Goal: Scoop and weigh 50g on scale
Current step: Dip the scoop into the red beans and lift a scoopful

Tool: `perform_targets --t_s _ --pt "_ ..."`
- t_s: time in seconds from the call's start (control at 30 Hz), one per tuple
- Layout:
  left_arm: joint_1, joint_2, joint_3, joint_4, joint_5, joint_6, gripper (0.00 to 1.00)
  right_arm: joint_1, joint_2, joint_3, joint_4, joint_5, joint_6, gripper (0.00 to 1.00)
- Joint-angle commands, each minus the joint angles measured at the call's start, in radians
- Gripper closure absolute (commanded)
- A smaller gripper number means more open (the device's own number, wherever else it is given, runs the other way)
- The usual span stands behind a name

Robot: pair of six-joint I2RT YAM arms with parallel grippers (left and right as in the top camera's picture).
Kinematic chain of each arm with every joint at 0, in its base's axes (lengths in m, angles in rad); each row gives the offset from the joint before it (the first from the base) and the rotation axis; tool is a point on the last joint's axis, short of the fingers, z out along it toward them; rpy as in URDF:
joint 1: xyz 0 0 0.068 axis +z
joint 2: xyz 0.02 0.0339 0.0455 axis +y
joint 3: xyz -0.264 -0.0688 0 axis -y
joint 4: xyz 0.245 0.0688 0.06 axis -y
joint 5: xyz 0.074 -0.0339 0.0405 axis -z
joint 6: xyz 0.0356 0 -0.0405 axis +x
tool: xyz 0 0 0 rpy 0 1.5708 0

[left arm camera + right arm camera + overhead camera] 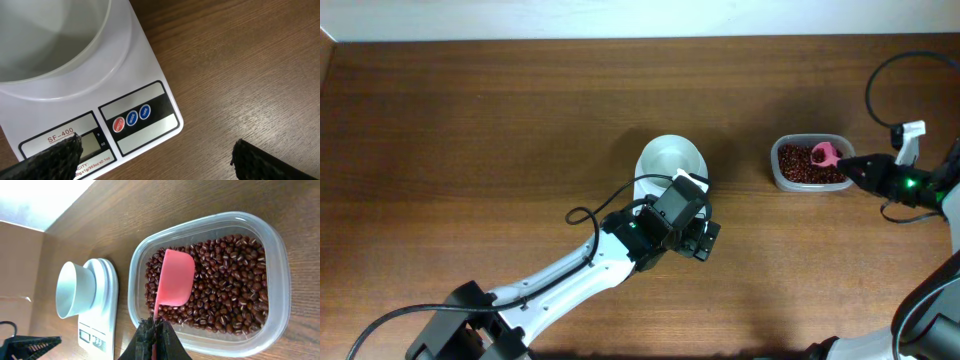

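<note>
The scale (142,85) sits mid-bench (470,120), its bowl (50,40) empty for the weighing. The left end effector (160,160) hovers by the buttons (131,118), jaws wide, holding nothing — likely to zero it. Well to the right, the right end effector (154,330) is clamped on the pink scoop (174,282), which is held above the red beans (225,285) in their tub (280,295).

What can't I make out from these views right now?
- Left wrist: scale display reading, too small and partly behind a left gripper finger.
- Overhead: display covered by the left arm.
- Left wrist: bowl interior, cut off at the top edge.
- Right wrist: scoop handle, hidden inside the shut right gripper.
</note>
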Motion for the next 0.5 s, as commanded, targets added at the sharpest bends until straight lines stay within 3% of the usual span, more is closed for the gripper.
perform_targets --t_s 0.0,0.47 --pt "-0.002 0.007 0.011 -0.002 -0.004 0.001 0.01 -0.013 0.005 -0.014 -0.002 -0.08 -0.005 0.96" --pt "-0.002 0.007 0.011 -0.001 -0.004 0.001 0.01 -0.01 0.005 -0.014 -0.167 -0.38 -0.01 0.96"
